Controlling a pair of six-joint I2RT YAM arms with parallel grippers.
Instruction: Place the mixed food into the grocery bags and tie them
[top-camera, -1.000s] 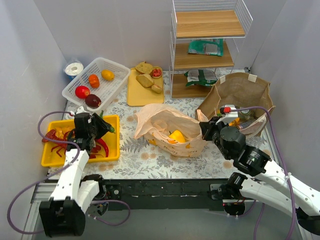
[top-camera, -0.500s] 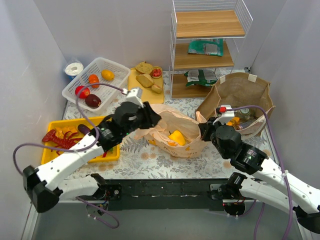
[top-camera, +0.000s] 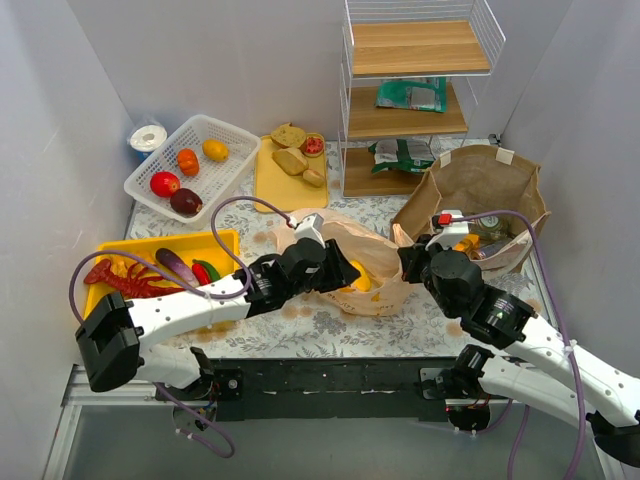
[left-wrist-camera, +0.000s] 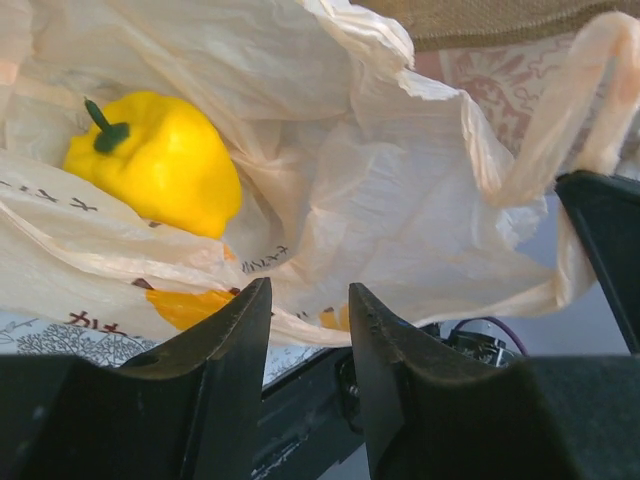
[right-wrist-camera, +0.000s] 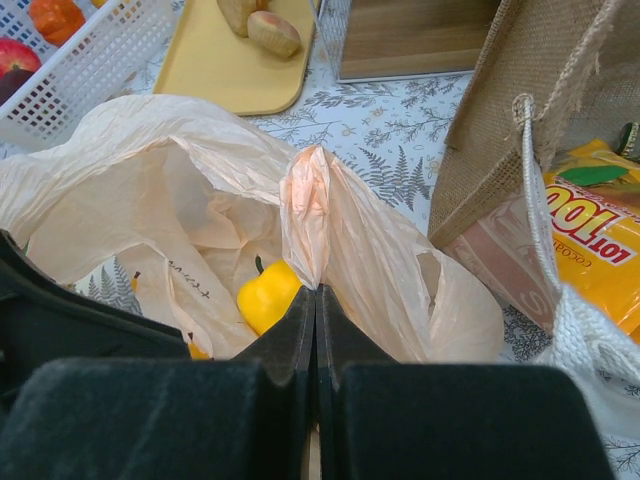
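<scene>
Grip check: my right end effector (right-wrist-camera: 316, 292) is clenched on a pinched fold of the peach plastic bag (right-wrist-camera: 190, 170), and the fold stands upright just above its tips. My left end effector (left-wrist-camera: 310, 295) sits at the bag's open mouth, released, with nothing visible in the gap. I see the yellow pepper (left-wrist-camera: 160, 165) inside the bag, just right of the left end effector's tips. Right of the right end effector, the brown bag (right-wrist-camera: 560, 90) stands on the surface (right-wrist-camera: 390, 130), with an orange snack packet (right-wrist-camera: 600, 235) visible in it.
</scene>
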